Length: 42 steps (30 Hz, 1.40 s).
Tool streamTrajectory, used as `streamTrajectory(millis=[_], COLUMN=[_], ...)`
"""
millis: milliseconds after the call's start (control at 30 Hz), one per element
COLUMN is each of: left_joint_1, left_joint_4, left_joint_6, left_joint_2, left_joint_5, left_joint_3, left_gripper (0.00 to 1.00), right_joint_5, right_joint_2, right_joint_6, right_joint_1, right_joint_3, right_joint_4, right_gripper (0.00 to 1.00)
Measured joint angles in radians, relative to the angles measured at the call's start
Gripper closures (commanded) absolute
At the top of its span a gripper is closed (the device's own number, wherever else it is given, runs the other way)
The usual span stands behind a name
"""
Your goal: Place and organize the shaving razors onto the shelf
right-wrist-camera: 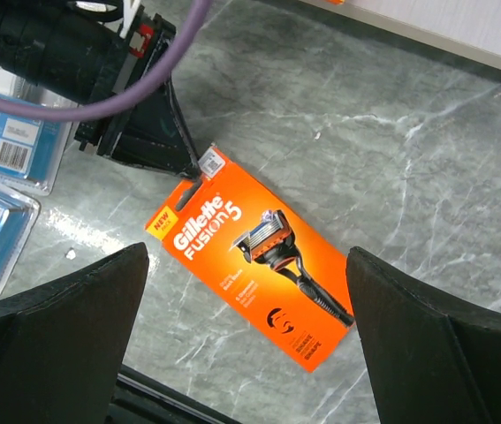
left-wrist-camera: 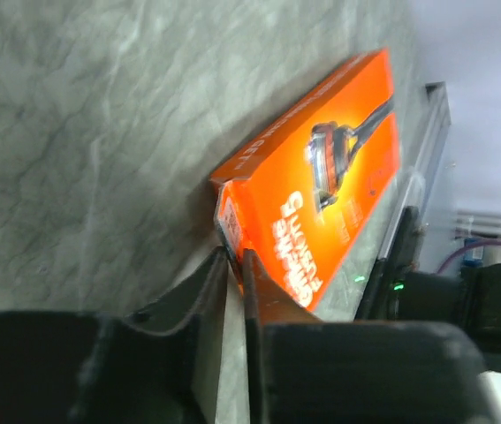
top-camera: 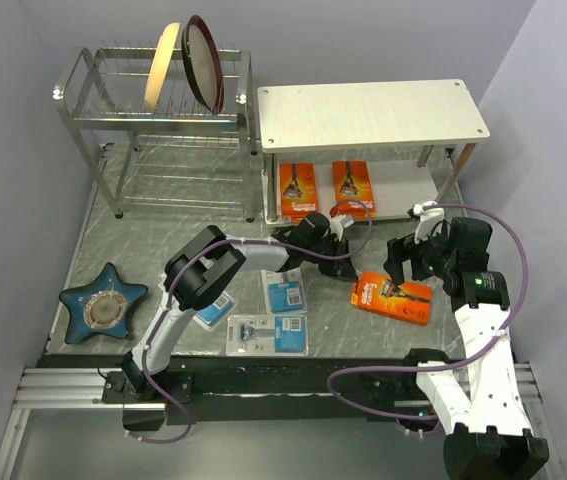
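An orange razor pack (top-camera: pixel 393 298) lies on the grey marbled table in front of the white two-tier shelf (top-camera: pixel 373 113). My left gripper (left-wrist-camera: pixel 235 265) is shut on the hang-tab end of this pack (left-wrist-camera: pixel 338 185); its fingers (right-wrist-camera: pixel 175 150) meet the tab in the right wrist view. My right gripper (right-wrist-camera: pixel 246 265) hangs open and empty above the same pack (right-wrist-camera: pixel 259 265), one finger on each side. Two orange packs (top-camera: pixel 301 190) (top-camera: pixel 353 186) lie on the shelf's lower board. Three clear-and-blue packs (top-camera: pixel 285 292) (top-camera: pixel 267 334) (top-camera: pixel 213 310) lie on the table left of centre.
A chrome wire dish rack (top-camera: pixel 153 110) with two plates stands at the back left, next to the shelf. A blue star-shaped dish (top-camera: pixel 103 305) sits at the near left. Purple cables loop around both arms.
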Motion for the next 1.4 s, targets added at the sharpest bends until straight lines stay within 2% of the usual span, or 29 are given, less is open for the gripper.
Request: streamTrajectory(millis=[67, 233, 300, 500, 667, 767, 1000, 1100, 1300, 1400], left_joint_1=[0.008, 0.051, 0.076, 0.136, 0.142, 0.145, 0.131, 0.097, -0.014, -0.076], left_joint_4=[0.076, 0.310, 0.355, 0.367, 0.329, 0.287, 0.021, -0.090, -0.320, -0.388], left_joint_6=[-0.040, -0.175, -0.220, -0.306, -0.336, -0.382, -0.605, -0.715, -0.954, -1.027], left_joint_2=[0.000, -0.021, -0.059, -0.307, -0.473, -0.498, -0.470, -0.467, -0.445, -0.399], left_joint_5=[0.018, 0.077, 0.080, -0.005, -0.086, -0.134, -0.263, -0.305, -0.350, -0.359], left_joint_3=[-0.031, -0.216, -0.298, -0.519, -0.548, -0.536, -0.436, -0.388, -0.320, -0.284], left_gripper=[0.99, 0.99, 0.99, 0.99, 0.99, 0.99, 0.99, 0.99, 0.99, 0.99], right_joint_5=[-0.005, -0.036, -0.054, -0.132, -0.190, -0.208, -0.220, -0.220, -0.214, -0.216], right_joint_2=[0.002, 0.046, 0.085, 0.212, 0.274, 0.269, 0.253, 0.215, 0.141, 0.130], right_joint_6=[0.000, 0.021, 0.053, 0.234, 0.442, 0.581, 0.841, 0.926, 1.075, 1.129], right_joint_1=[-0.001, -0.001, -0.001, 0.010, 0.054, 0.072, 0.083, 0.061, -0.063, -0.084], right_joint_3=[0.000, 0.000, 0.008, 0.036, 0.018, -0.037, -0.159, -0.224, -0.340, -0.380], right_joint_4=[0.001, 0.015, 0.019, 0.074, 0.118, 0.152, 0.217, 0.217, 0.187, 0.190], right_gripper=[0.00, 0.00, 0.01, 0.01, 0.00, 0.00, 0.00, 0.00, 0.00, 0.00])
